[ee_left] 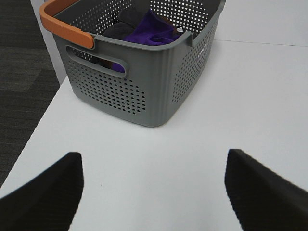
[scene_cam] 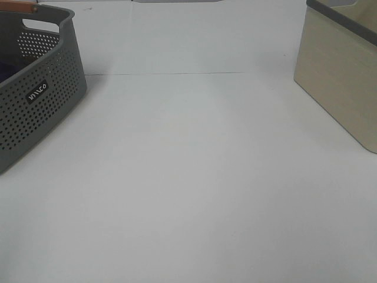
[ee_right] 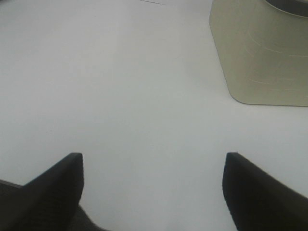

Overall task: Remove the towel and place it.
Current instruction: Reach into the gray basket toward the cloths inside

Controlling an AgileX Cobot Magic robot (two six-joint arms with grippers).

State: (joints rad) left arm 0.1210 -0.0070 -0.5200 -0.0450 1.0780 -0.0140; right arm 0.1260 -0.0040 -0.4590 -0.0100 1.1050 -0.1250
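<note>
The deep purple towel (ee_left: 150,30) lies crumpled inside the grey perforated basket (ee_left: 144,91), next to a dark grey cloth (ee_left: 126,21); a small white tag shows at its edge. In the exterior high view only a sliver of purple (scene_cam: 7,72) shows inside the basket (scene_cam: 41,100) at the far left. My left gripper (ee_left: 154,166) is open and empty, hovering over the white table short of the basket. My right gripper (ee_right: 153,166) is open and empty over bare table, near the beige bin (ee_right: 262,53). Neither gripper shows in the exterior high view.
The basket has an orange handle (ee_left: 65,21) and stands near the table's left edge, with dark floor (ee_left: 19,72) beyond. The beige bin with a dark rim (scene_cam: 341,71) stands at the far right. A thin seam line (scene_cam: 165,73) crosses the white table.
</note>
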